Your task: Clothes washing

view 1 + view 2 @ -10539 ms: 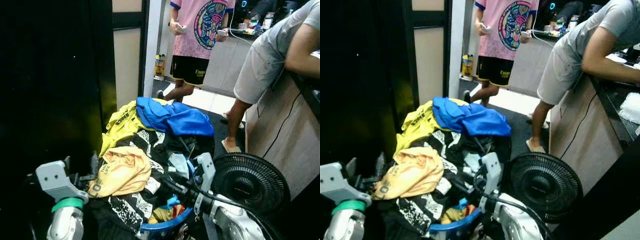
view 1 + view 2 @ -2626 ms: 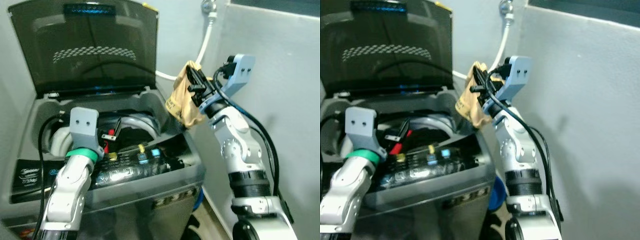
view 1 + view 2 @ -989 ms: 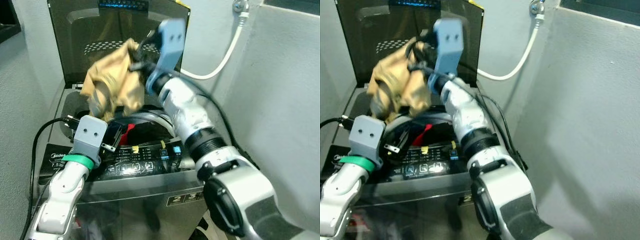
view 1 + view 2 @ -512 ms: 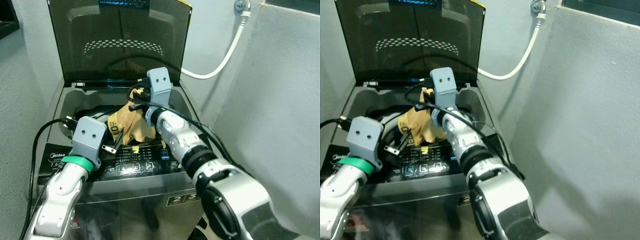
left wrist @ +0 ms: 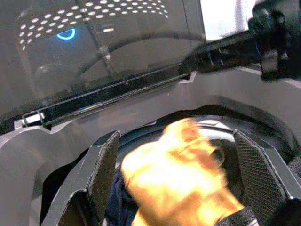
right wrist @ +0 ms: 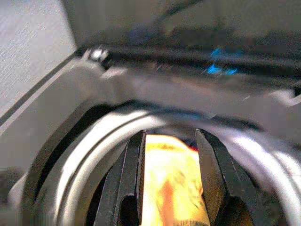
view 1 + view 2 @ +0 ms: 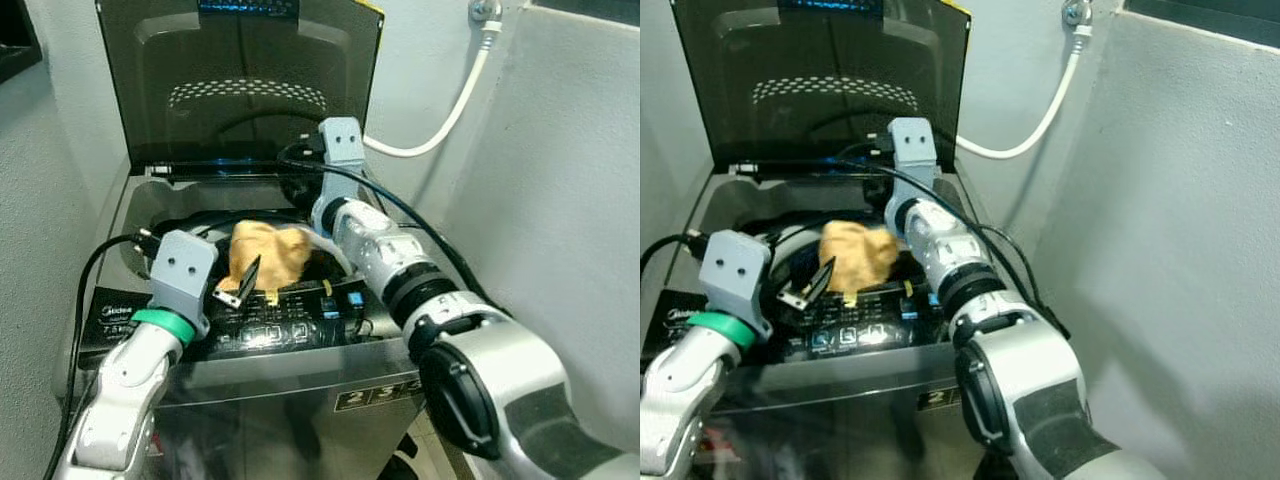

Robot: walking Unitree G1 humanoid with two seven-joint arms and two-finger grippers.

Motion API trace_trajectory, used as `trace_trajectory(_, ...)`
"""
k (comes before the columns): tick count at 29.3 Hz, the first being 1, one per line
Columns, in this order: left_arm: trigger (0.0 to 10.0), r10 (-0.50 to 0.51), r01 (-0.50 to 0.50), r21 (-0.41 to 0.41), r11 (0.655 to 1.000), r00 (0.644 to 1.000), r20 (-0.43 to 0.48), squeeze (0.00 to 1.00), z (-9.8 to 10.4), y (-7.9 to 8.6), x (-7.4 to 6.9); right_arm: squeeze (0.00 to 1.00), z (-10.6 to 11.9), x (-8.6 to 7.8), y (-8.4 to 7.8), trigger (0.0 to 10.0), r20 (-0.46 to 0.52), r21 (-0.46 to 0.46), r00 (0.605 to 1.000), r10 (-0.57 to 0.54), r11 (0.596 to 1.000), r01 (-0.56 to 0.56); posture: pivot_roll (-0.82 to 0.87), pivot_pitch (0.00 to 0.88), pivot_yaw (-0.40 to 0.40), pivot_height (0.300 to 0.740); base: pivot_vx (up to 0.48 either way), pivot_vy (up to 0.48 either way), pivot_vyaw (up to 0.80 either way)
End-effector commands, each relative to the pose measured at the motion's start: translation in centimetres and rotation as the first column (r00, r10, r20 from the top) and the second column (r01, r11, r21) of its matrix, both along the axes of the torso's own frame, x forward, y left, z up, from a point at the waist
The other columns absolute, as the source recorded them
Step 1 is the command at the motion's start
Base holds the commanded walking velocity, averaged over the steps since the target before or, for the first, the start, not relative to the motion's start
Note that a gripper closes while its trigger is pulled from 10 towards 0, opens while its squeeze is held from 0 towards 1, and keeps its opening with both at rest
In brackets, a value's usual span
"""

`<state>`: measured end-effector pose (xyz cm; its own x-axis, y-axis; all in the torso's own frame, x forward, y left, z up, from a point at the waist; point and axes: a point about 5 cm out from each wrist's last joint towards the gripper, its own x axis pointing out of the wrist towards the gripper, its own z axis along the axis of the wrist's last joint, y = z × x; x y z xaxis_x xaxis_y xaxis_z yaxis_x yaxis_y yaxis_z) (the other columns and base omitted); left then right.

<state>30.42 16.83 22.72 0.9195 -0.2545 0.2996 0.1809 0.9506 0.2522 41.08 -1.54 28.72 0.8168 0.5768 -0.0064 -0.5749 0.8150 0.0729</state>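
A tan-yellow garment (image 7: 265,250) lies crumpled in the drum mouth of the top-loading washing machine (image 7: 135,205), on top of dark laundry. My right gripper (image 6: 168,155) hangs above the back of the drum near the lid hinge. It is open, and the garment (image 6: 169,193) sits loose below its spread fingers (image 6: 129,179). My left gripper (image 5: 181,188) hovers open over the front control panel (image 7: 285,328), pointing at the garment (image 5: 183,174). Its black fingers (image 7: 246,283) hold nothing.
The dark tinted lid (image 7: 240,80) stands upright behind the drum. A white hose (image 7: 445,115) runs from a wall tap down behind the machine. Grey walls close in on the left and right (image 7: 560,200).
My right gripper has let go of the tan garment and drawn up and back toward the lid hinge. The garment has dropped into the drum mouth. The left arm has barely moved.
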Motion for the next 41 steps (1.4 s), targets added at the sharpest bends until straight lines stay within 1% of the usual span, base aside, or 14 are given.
trace_trajectory(1, 10.0, 0.011, -0.012, -0.019, 1.000, 0.999, -0.050, 0.00, -0.6, 0.4, 0.2, 0.00, 0.1, 0.1, -0.4, 10.0, 0.004, -0.013, 1.000, 0.000, 1.000, 0.000, 0.16, 0.000, 0.041, 0.740, 0.000, 0.000, 0.00)
trace_trajectory(2, 10.0, 0.049, -0.052, -0.030, 0.998, 0.994, -0.099, 0.00, -1.2, 1.0, 0.6, 0.00, 1.4, 0.5, -1.9, 10.0, 0.073, 0.145, 0.994, -0.079, 0.987, 0.067, 0.15, 0.000, 0.054, 0.740, 0.000, 0.000, 0.00)
trace_trajectory(3, 10.0, 0.049, -0.052, -0.030, 0.998, 0.994, -0.099, 0.00, -1.2, 1.0, 0.6, 0.00, 1.4, 0.5, -1.9, 10.0, 0.073, 0.145, 0.994, -0.079, 0.987, 0.067, 0.15, 0.000, 0.054, 0.740, 0.000, 0.000, 0.00)
trace_trajectory(5, 10.0, 0.078, -0.082, -0.028, 0.996, 0.990, -0.119, 0.00, -1.4, 1.3, 0.9, 0.00, 1.7, 0.7, -3.6, 10.0, 0.109, 0.287, 0.980, -0.164, 0.950, 0.127, 0.15, 0.000, 0.060, 0.740, 0.000, 0.000, 0.00)
trace_trajectory(7, 10.0, 0.078, -0.082, -0.028, 0.996, 0.990, -0.119, 0.00, -1.4, 1.3, 0.9, 0.00, 1.7, 0.7, -3.6, 10.0, 0.109, 0.287, 0.980, -0.164, 0.950, 0.127, 0.15, 0.000, 0.060, 0.740, 0.000, 0.000, 0.00)
trace_trajectory(11, 10.0, 0.139, -0.145, -0.055, 0.988, 0.986, -0.095, 0.00, -0.8, 1.5, 1.6, 0.00, -0.5, 0.0, -6.7, 10.0, 0.185, 0.348, 0.947, -0.263, 0.918, 0.187, 0.12, 0.000, 0.067, 0.740, 0.000, 0.000, 0.00)
trace_trajectory(15, 10.0, 0.154, -0.161, -0.069, 0.985, 0.983, -0.096, 0.00, -0.7, 1.6, 1.7, 0.00, -0.9, -0.4, -7.2, 10.0, 0.208, 0.353, 0.938, -0.276, 0.916, 0.191, 0.12, 0.000, 0.065, 0.740, 0.000, 0.000, 0.00)
trace_trajectory(19, 10.0, 0.152, -0.159, -0.108, 0.981, 0.986, -0.069, 0.00, 0.2, 1.1, 2.1, 0.00, -2.5, -2.5, -9.1, 10.0, 0.264, 0.351, 0.911, -0.317, 0.911, 0.215, 0.11, 0.000, 0.045, 0.740, 0.000, 0.000, 0.00)
trace_trajectory(22, 10.0, 0.139, -0.146, -0.114, 0.983, 0.988, -0.067, 0.00, 0.3, 0.9, 2.2, 0.00, -2.6, -2.7, -9.2, 10.0, 0.274, 0.347, 0.908, -0.316, 0.914, 0.213, 0.11, 0.000, 0.042, 0.740, 0.000, 0.000, 0.00)
trace_trajectory(26, 10.0, 0.027, -0.028, -0.175, 0.984, 1.000, -0.009, 0.00, 0.9, -0.3, 1.5, 0.00, -3.0, -3.2, -9.2, 10.0, 0.266, 0.372, 0.909, -0.320, 0.904, 0.209, 0.11, 0.000, 0.040, 0.740, 0.000, 0.000, 0.00)
trace_trajectory(28, 10.0, 0.022, -0.028, -0.249, 0.968, 0.999, -0.028, 0.00, 0.7, -0.2, 1.3, 0.00, -3.3, -3.4, -9.1, 10.0, 0.274, 0.334, 0.900, -0.338, 0.911, 0.241, 0.11, 0.000, 0.044, 0.740, 0.000, 0.000, 0.00)
trace_trajectory(33, 10.0, 0.044, -0.050, -0.252, 0.966, 0.999, -0.031, 0.00, 0.6, 0.2, 1.2, 0.00, -3.4, -4.0, -9.0, 10.0, 0.279, 0.343, 0.897, -0.343, 0.908, 0.240, 0.11, 0.000, 0.043, 0.740, 0.000, 0.000, 0.00)
trace_trajectory(36, 10.0, 0.083, -0.099, -0.306, 0.947, 0.994, -0.066, 0.00, 0.1, 0.4, 1.2, 0.00, -3.5, -4.6, -8.7, 10.0, 0.299, 0.302, 0.896, -0.328, 0.923, 0.238, 0.12, 0.000, 0.036, 0.740, 0.000, 0.000, 0.00)
trace_trajectory(41, 10.0, 0.076, -0.088, -0.278, 0.957, 0.996, -0.054, 0.00, -0.1, -0.1, 0.7, 0.00, -3.7, -5.0, -7.9, 10.0, 0.312, 0.269, 0.906, -0.286, 0.941, 0.205, 0.12, 0.000, 0.025, 0.740, 0.000, -0.052, 0.00)
